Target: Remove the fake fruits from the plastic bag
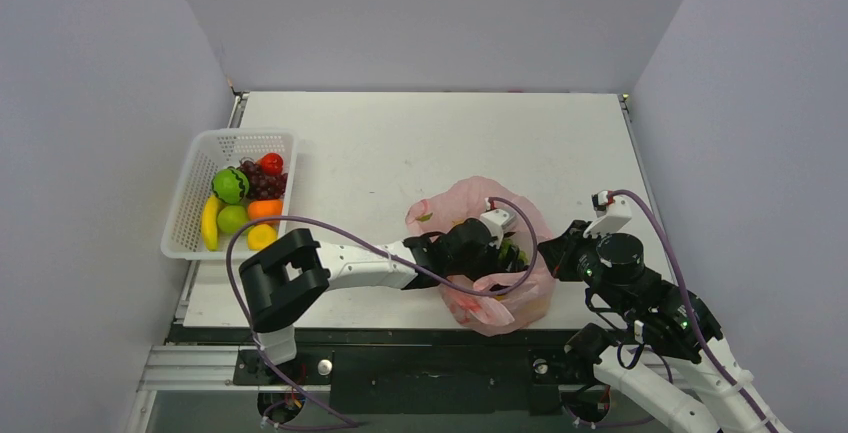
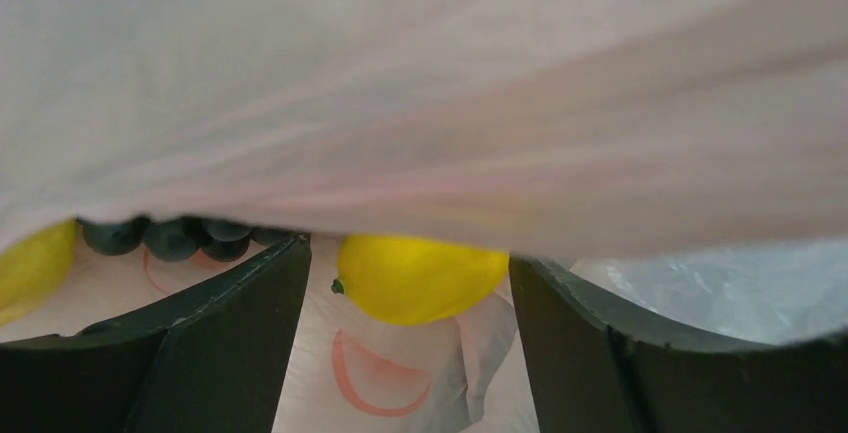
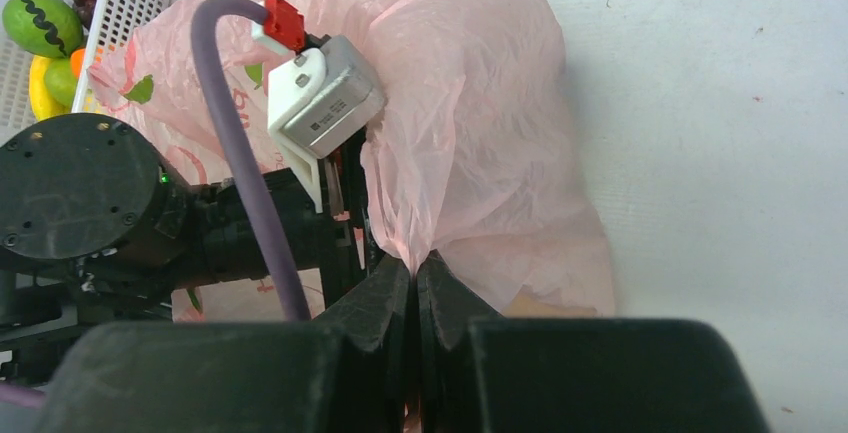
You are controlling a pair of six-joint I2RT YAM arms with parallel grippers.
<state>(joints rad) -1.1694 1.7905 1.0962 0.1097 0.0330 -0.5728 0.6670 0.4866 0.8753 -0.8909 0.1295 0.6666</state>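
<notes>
Grey walls close in a white table, and the plastic bag lies on it toward the near edge, a little right of centre. The left gripper is buried in the bag's mouth with its fingers apart. A lemon sits just beyond the tips, in line with the gap, touching neither finger as far as I can tell. The right gripper has its fingers pressed together on a fold of pink film at the bag's right side, which seems to hold the mouth up. To do this reach well, I would push the left arm in until the lemon's widest part lies between the pads. I would then close without trapping the drooping film, and draw back along the opening while the right pinch holds. Only the left wrist view shows the inside: the lemon, dark grapes to its left, and another yellow fruit at the far left edge. From overhead these are hidden, but that view places the white basket, already holding several fruits, well to the left. The right wrist view alone shows the pinch.
</notes>
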